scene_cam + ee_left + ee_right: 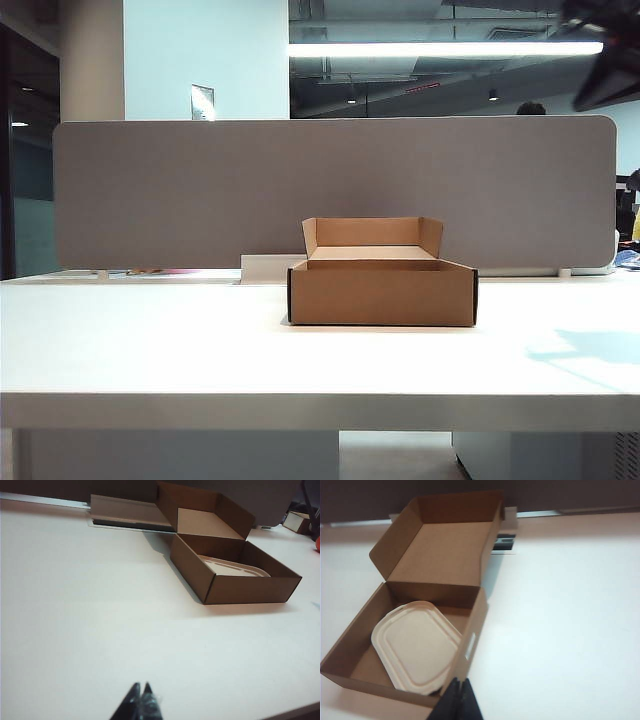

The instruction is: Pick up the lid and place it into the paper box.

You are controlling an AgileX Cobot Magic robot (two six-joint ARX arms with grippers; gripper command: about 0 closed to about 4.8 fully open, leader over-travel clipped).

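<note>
The lid (415,645) lies inside the paper box (475,630), tilted against one wall. My right gripper (459,700) is shut and empty, high up to the right of the box. My left gripper (141,700) is shut too, well away from it.

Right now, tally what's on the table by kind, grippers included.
Brown corrugated cardboard box, hinged flap open: 1
Off-white moulded pulp lid, lying inside the box: 1
Grippers: 2, left gripper shut low over the bare table, right gripper shut, empty, high up to the right of the box
Total: 4
</note>
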